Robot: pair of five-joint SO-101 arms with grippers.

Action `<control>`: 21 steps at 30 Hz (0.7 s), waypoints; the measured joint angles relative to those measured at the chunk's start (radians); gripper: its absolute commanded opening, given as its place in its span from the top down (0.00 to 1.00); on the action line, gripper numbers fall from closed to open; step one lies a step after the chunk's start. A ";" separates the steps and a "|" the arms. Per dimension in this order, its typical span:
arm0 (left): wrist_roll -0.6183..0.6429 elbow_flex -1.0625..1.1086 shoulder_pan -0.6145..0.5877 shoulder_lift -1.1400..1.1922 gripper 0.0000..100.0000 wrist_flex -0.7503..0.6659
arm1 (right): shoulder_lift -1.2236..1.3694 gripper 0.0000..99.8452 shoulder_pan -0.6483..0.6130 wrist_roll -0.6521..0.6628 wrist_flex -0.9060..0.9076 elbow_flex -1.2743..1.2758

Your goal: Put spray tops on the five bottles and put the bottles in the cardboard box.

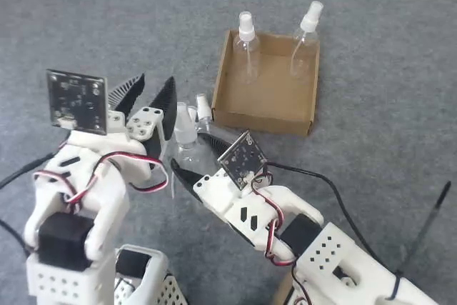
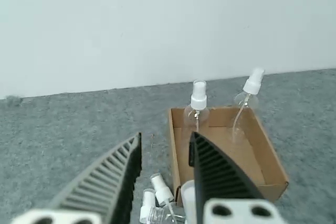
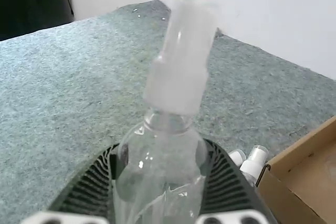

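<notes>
The cardboard box (image 1: 230,116) lies at the middle of the grey mat. Two clear bottles with white spray tops (image 1: 246,42) (image 1: 305,33) stand along its far wall, also seen as bottles (image 2: 198,107) (image 2: 245,102) in the box (image 2: 270,174). My right gripper (image 1: 191,153) (image 3: 160,163) is shut on a third clear bottle (image 1: 186,132) (image 3: 157,161) that carries a white capped top (image 3: 181,56), left of the box. My left gripper (image 1: 155,83) (image 2: 165,140) is open and empty, just left of that bottle.
More white spray tops on small clear pieces (image 1: 203,108) (image 2: 157,190) (image 3: 252,161) lie on the mat against the box's left wall. A black cable (image 1: 343,205) trails right of the right arm. Grey mat stretches free to the left and right.
</notes>
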 measured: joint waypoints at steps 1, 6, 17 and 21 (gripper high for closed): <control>-0.011 0.017 -0.002 0.000 0.88 -0.011 | 0.000 0.99 0.000 0.000 0.000 0.000; -0.048 0.095 -0.002 0.005 0.94 -0.023 | 0.000 0.99 0.000 0.000 0.000 0.000; -0.107 0.114 -0.003 -0.003 0.94 0.029 | 0.002 0.99 0.000 -0.005 0.002 0.000; -0.109 0.114 -0.002 0.003 0.94 0.031 | 0.000 0.99 0.008 -0.005 0.002 0.000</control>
